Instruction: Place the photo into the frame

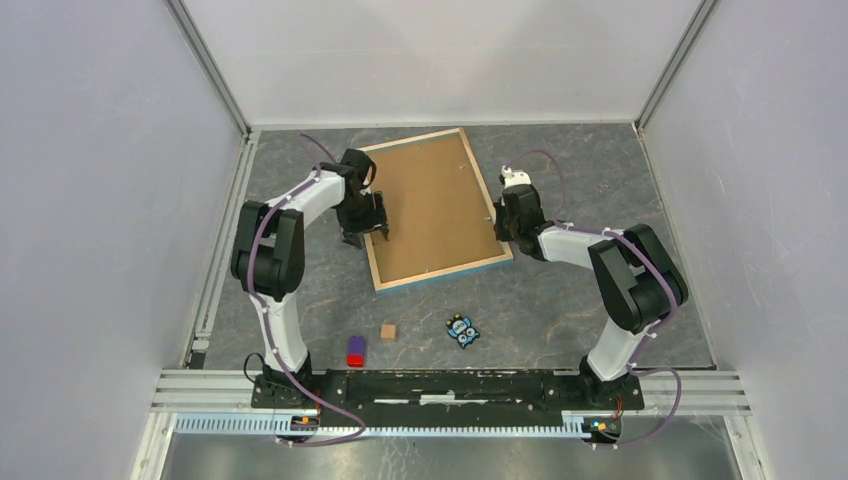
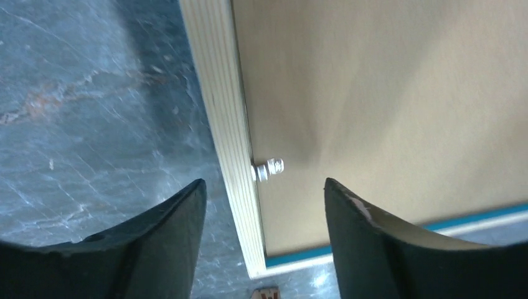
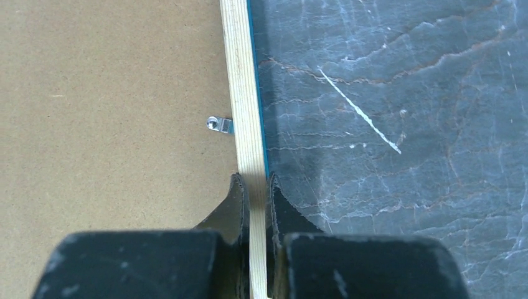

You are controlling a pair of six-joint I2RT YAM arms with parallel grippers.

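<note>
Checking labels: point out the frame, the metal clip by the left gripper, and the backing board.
frame [image 3: 240, 75], right wrist view, on its wooden rim.
metal clip [image 2: 268, 168], left wrist view, on its shiny middle.
backing board [image 1: 430, 205], top view, middle of its brown face.

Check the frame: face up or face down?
Face down. The frame shows its wooden back rim up, the brown backing board sits inside it, and blue shows only along its outer and inner edges.
</note>
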